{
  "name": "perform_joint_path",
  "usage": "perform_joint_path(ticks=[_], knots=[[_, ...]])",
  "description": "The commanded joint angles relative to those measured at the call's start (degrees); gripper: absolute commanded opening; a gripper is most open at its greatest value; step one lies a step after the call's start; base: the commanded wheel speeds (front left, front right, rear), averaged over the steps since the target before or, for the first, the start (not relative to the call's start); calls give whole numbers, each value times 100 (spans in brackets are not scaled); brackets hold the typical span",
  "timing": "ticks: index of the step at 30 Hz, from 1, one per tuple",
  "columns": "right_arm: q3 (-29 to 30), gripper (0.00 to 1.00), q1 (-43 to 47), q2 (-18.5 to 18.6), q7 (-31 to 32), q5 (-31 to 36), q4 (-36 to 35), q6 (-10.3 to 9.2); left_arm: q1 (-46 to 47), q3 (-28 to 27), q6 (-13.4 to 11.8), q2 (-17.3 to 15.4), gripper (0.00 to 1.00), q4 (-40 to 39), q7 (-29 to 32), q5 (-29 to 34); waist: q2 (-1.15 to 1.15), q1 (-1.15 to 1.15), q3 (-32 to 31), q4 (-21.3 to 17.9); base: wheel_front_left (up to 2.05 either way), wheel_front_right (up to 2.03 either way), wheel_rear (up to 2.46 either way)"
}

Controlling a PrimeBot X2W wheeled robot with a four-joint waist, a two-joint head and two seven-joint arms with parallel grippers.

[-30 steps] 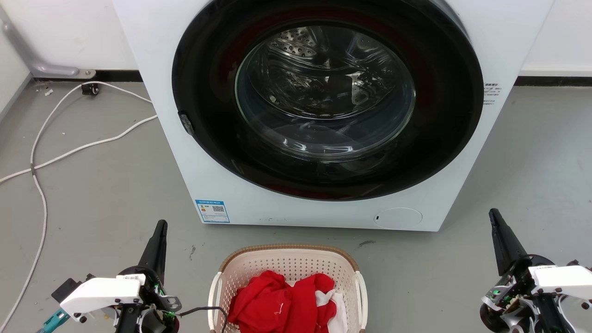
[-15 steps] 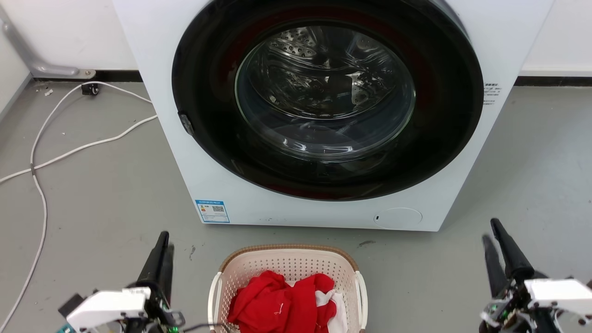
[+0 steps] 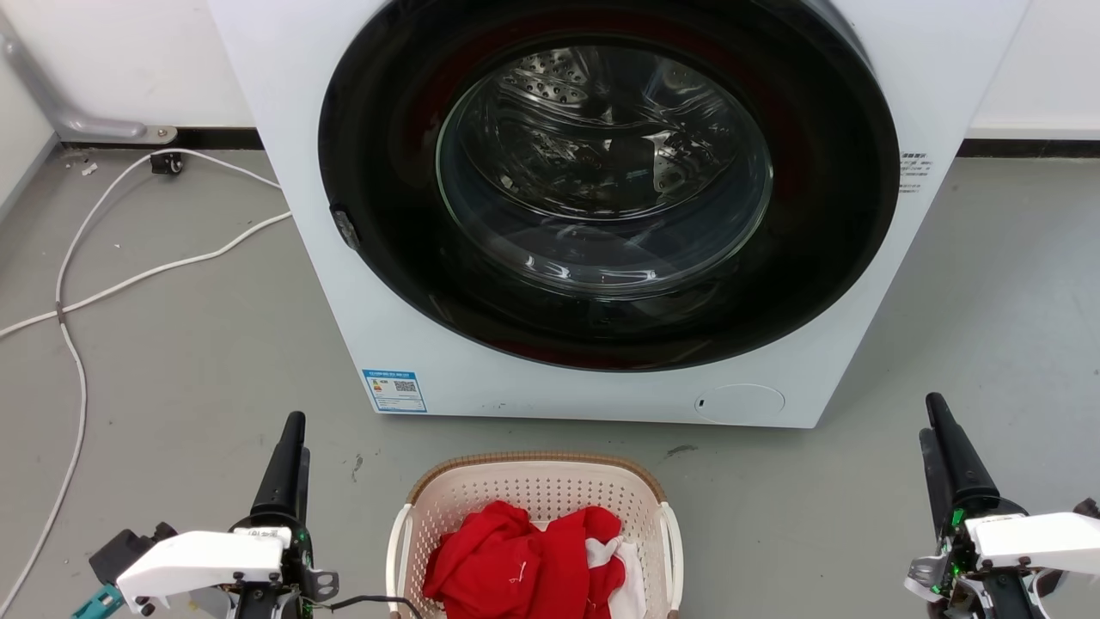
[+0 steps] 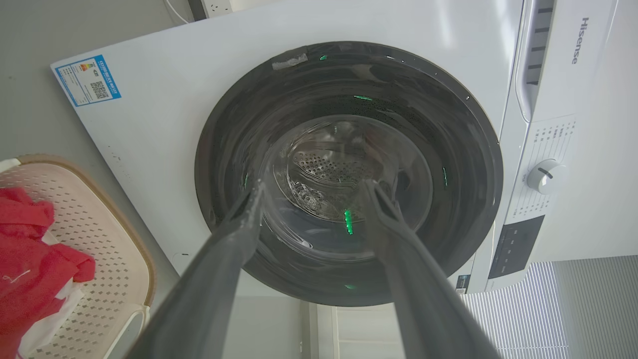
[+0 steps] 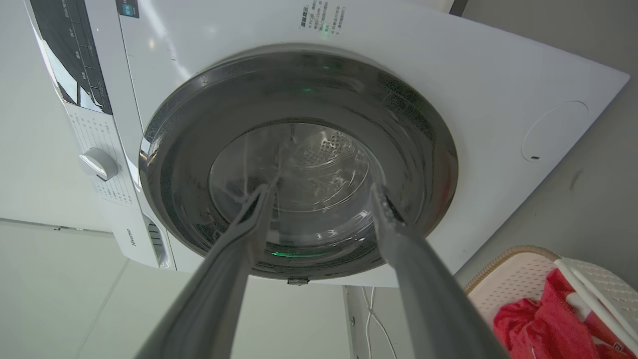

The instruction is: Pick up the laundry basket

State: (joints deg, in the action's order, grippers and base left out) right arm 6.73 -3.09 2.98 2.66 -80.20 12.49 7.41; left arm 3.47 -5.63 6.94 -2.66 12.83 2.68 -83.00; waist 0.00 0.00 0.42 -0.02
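- The laundry basket (image 3: 533, 494), holding red clothes (image 3: 516, 567), sits on the floor (image 3: 172, 344) near us, before the washing machine (image 3: 533, 400).
- Our left gripper (image 3: 292, 430) and right gripper (image 3: 932, 417) flank it, well apart, jaws spread and empty.
- Nothing is grasped; we judge reaching, gripping and lifting all remain.

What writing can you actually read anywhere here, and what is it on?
"Hisense": on the washer, top panel.
On the blue sticker, low on its front: a QR code, print too small to read.
Print around the dial: too small.
The grey print at the front's right edge: too small.
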Motion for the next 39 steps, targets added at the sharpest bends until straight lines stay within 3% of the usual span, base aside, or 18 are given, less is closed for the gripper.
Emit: perform_joint_path(ticks=[1, 24, 39], knots=[[-7, 100, -16, 1, -54, 241, -182, 8, 108, 21, -25, -12, 100, -166, -63, 188, 0, 0, 2, 0, 0, 0, 0], [-387, 100, 278, -3, -585, 3350, -944, 9, -55, 344, -476, -17, 100, -780, -587, 2656, 0, 0, 33, -11, 0, 0, 0], [-533, 100, 463, -5, -865, 4772, -1128, 10, -145, 471, -572, -20, 100, -985, -871, 3878, 0, 0, 50, 4, 0, 0, 0]])
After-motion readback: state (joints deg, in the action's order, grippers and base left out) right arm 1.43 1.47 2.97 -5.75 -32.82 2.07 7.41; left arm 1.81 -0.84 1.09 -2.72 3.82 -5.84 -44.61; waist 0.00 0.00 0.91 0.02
